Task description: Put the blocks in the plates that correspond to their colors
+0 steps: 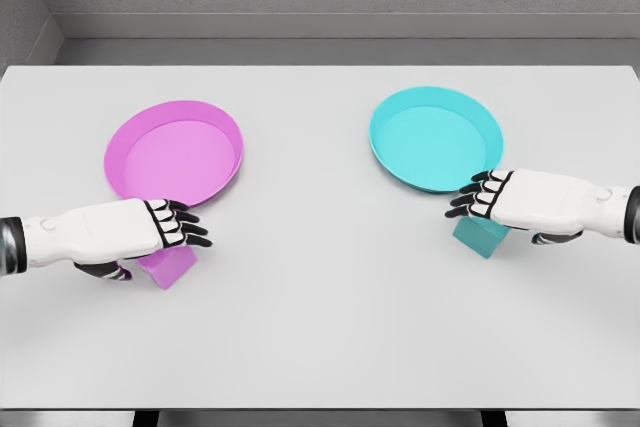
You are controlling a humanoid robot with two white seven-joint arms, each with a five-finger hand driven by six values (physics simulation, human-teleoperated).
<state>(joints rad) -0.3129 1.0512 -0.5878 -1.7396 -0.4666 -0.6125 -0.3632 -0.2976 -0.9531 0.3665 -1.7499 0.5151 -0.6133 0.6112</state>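
Blocks: pink block [168, 264] lower left, teal block [481, 237] right | likely light, rigid; grip opposite flat sides | left hand [150, 230], right hand [505, 202] over them, grasp unclear.

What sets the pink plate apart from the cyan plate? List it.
Colour: the pink plate is magenta, the cyan plate turquoise. Side: the pink plate lies on the table's left half, the cyan plate on its right. Neighbour: a pink block sits near the pink plate, a cyan block near the cyan plate. Both are round, rimmed and empty.
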